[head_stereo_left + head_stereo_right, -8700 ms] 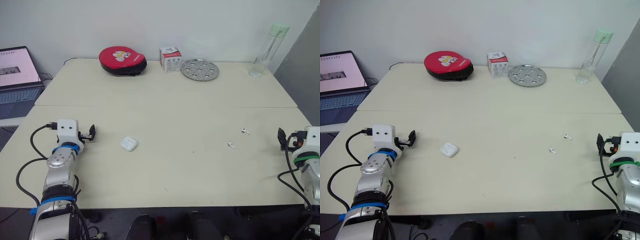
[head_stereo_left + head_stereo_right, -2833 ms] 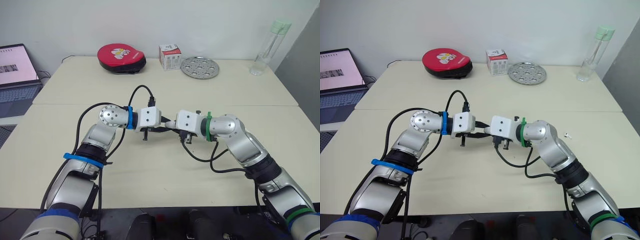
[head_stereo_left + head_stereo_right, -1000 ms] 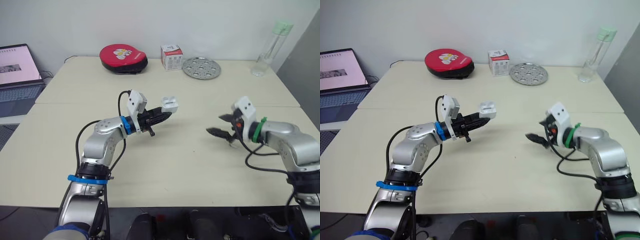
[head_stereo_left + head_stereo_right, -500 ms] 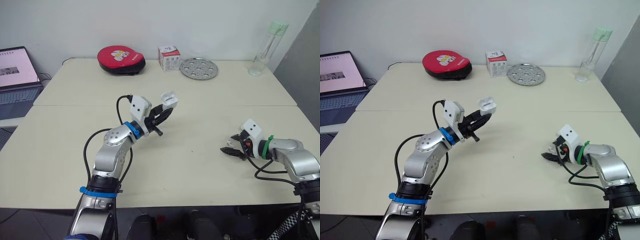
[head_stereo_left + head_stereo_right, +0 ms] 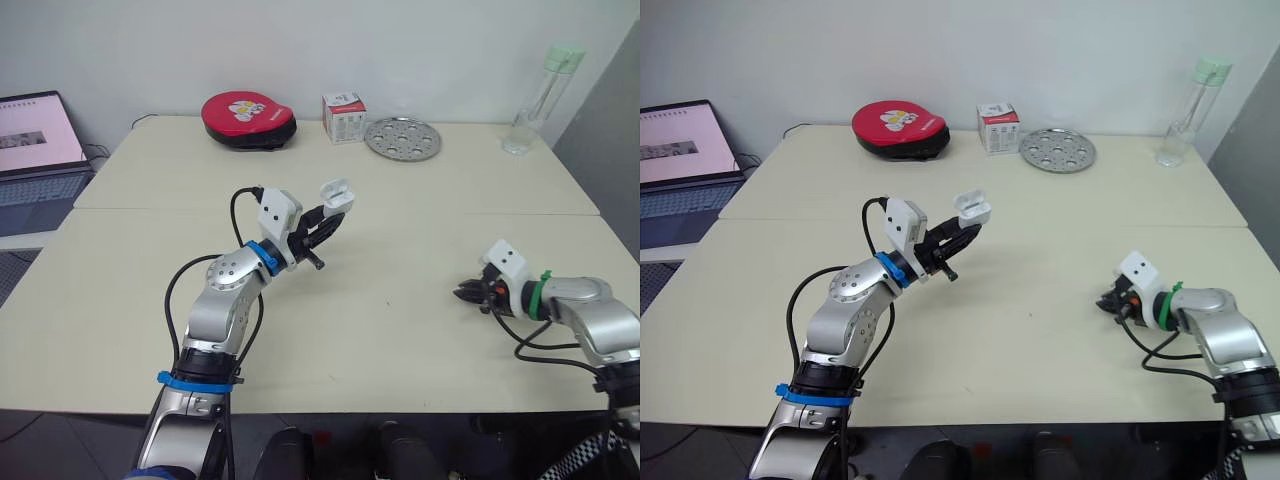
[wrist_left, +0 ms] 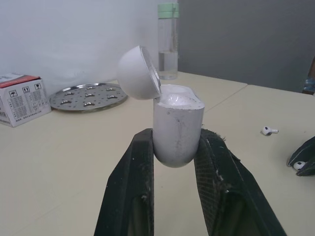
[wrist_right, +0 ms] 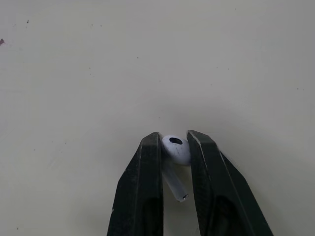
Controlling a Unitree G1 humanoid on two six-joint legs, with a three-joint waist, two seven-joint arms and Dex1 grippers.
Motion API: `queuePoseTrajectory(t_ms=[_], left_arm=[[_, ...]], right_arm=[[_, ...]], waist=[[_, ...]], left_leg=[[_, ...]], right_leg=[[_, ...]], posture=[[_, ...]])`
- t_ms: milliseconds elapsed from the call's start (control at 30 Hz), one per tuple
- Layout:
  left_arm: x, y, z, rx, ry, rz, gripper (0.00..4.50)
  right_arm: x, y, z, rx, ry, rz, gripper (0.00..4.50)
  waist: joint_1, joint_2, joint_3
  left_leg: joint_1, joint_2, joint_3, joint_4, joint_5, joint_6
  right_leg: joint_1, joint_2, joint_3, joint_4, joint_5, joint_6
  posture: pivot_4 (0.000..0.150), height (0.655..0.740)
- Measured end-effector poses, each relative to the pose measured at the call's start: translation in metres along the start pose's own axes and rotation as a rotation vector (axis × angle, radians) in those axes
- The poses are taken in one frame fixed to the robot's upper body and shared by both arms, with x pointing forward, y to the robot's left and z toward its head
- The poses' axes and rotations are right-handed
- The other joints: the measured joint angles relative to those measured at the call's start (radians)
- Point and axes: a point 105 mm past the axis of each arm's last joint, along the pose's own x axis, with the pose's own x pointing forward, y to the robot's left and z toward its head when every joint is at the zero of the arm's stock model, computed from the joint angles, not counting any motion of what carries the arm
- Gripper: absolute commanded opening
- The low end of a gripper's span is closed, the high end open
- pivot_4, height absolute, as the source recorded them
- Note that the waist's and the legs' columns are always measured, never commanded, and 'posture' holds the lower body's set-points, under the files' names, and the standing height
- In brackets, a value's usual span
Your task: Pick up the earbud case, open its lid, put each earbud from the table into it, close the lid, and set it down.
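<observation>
The white earbud case point(image 6: 177, 129) hangs above the table's middle left with its lid point(image 6: 140, 73) tipped open. My left gripper point(image 5: 326, 213) is shut on the case's body point(image 5: 337, 193). At the right side, low on the table, my right gripper point(image 5: 467, 293) is shut on a white earbud point(image 7: 175, 149), whose stem points back between the fingers point(image 7: 147, 177). I cannot tell whether this earbud is off the surface. A second earbud point(image 6: 268, 131) lies on the table just beyond the right gripper point(image 6: 301, 159).
Along the far edge stand a red round pouch point(image 5: 249, 108), a small white box point(image 5: 343, 117), a perforated metal plate point(image 5: 402, 138) and a clear bottle point(image 5: 532, 100). A laptop point(image 5: 35, 150) sits off the table's left.
My right gripper's fingers have come together on the earbud at the table's right. The left arm has kept the open case held up in about the same place.
</observation>
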Motion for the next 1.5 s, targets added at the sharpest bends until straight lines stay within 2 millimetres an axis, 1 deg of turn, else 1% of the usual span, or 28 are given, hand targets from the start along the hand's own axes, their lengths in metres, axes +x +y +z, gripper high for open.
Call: queuePoseTrajectory(t_ms=[100,200,300,367,433,500,533,667,967,1233,1500], left_arm=[[0.000,0.000,0.000,0.004,-0.008,0.003,0.77],[-0.001,-0.002,-0.003,-0.001,-0.010,0.004,0.77],[-0.005,-0.006,-0.013,-0.023,0.008,0.007,0.77],[-0.004,-0.010,-0.015,-0.035,0.009,0.002,0.77],[-0.003,-0.013,-0.015,-0.034,0.007,-0.003,0.77],[-0.004,-0.013,-0.014,-0.031,0.004,0.002,0.77],[-0.005,-0.014,-0.013,-0.028,0.000,0.002,0.77],[-0.011,-0.014,-0.019,-0.036,0.025,0.010,0.77],[-0.011,-0.015,-0.020,-0.046,0.028,0.014,0.77],[-0.012,-0.013,-0.022,-0.066,0.036,0.029,0.77],[-0.012,-0.014,-0.022,-0.074,0.036,0.026,0.77]], right_arm=[[-0.037,-0.012,-0.025,-0.103,0.175,0.014,0.39],[-0.068,-0.024,-0.053,-0.220,0.359,0.039,0.39],[-0.087,-0.034,-0.077,-0.296,0.489,0.067,0.39],[-0.092,-0.038,-0.084,-0.327,0.525,0.094,0.39],[-0.094,-0.042,-0.088,-0.332,0.541,0.107,1.14],[-0.095,-0.045,-0.090,-0.322,0.543,0.107,1.71],[-0.097,-0.047,-0.091,-0.316,0.550,0.104,1.71],[-0.101,-0.047,-0.097,-0.345,0.595,0.143,1.71],[-0.108,-0.049,-0.104,-0.354,0.642,0.176,1.71],[-0.101,-0.049,-0.098,-0.341,0.602,0.175,1.71],[-0.094,-0.045,-0.090,-0.368,0.571,0.188,1.71]], waist=[[0.008,0.000,0.000],[0.006,0.000,0.000],[-0.003,0.000,0.000],[-0.008,0.000,0.000],[-0.009,0.000,0.000],[-0.009,0.000,0.000],[-0.008,0.000,0.000],[0.004,0.000,0.000],[0.013,0.000,0.000],[0.009,-0.002,-0.001],[-0.005,-0.002,-0.001]], left_leg=[[-0.001,0.000,0.001,0.000,-0.001,0.001],[0.001,0.002,0.001,0.000,-0.001,0.001],[0.002,0.002,0.001,-0.001,-0.001,0.001],[0.004,0.002,0.001,-0.001,-0.001,0.001],[0.006,0.002,0.000,-0.001,-0.001,0.001],[0.007,0.002,0.000,-0.001,-0.001,0.001],[0.007,0.002,-0.001,-0.001,-0.001,0.001],[0.007,0.001,-0.002,0.000,-0.001,0.001],[0.007,0.001,-0.002,0.000,-0.001,0.001],[0.008,0.002,-0.002,0.000,-0.001,0.001],[0.009,0.003,-0.002,-0.001,-0.001,0.001]], right_leg=[[0.000,-0.001,0.000,-0.003,-0.001,0.002],[0.004,0.000,0.000,-0.008,-0.002,0.004],[0.005,0.000,0.000,-0.009,-0.002,0.004],[0.007,0.000,0.000,-0.009,-0.003,0.005],[0.010,0.000,-0.001,-0.010,-0.003,0.005],[0.012,0.000,-0.001,-0.011,-0.003,0.005],[0.012,0.000,-0.001,-0.011,-0.003,0.004],[0.013,-0.001,-0.002,-0.012,-0.002,0.004],[0.013,-0.002,-0.002,-0.012,-0.001,0.002],[0.014,-0.001,-0.002,-0.011,-0.001,0.002],[0.014,0.000,-0.002,-0.011,-0.001,0.002]], posture=[[0.150,0.7400],[0.150,0.7400],[0.150,0.7400],[0.150,0.7400],[0.150,0.7400],[0.150,0.7400],[0.150,0.7400],[0.150,0.7400],[0.150,0.7400],[0.150,0.7400],[0.150,0.7400]])
